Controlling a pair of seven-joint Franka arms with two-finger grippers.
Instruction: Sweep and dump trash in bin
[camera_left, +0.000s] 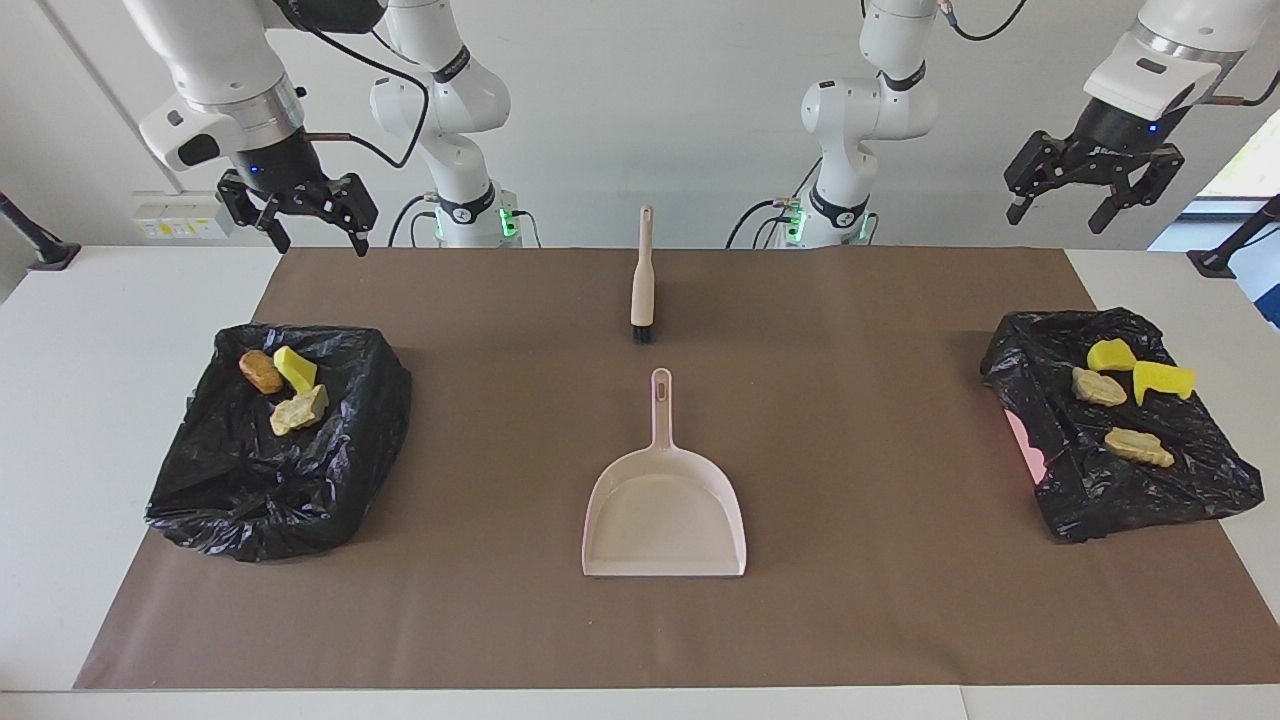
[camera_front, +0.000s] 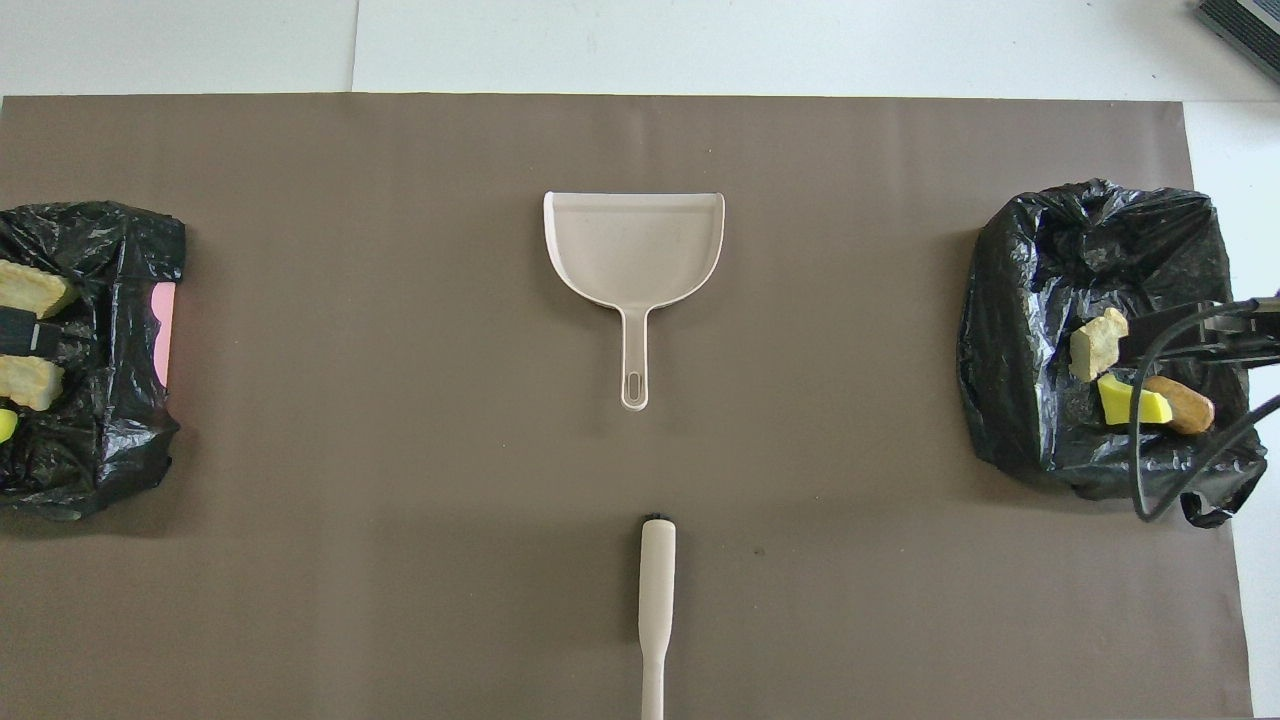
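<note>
All seven trash scraps already lie on the two bag-lined bins at the mat's ends, brush and dustpan at mid-mat, left gripper and right gripper raised, open, empty.

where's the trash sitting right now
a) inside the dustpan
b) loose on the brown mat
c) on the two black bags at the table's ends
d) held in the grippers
c: three scraps lie on the black bag at the right arm's end and four scraps on the black bag at the left arm's end, while the dustpan is empty.
</note>
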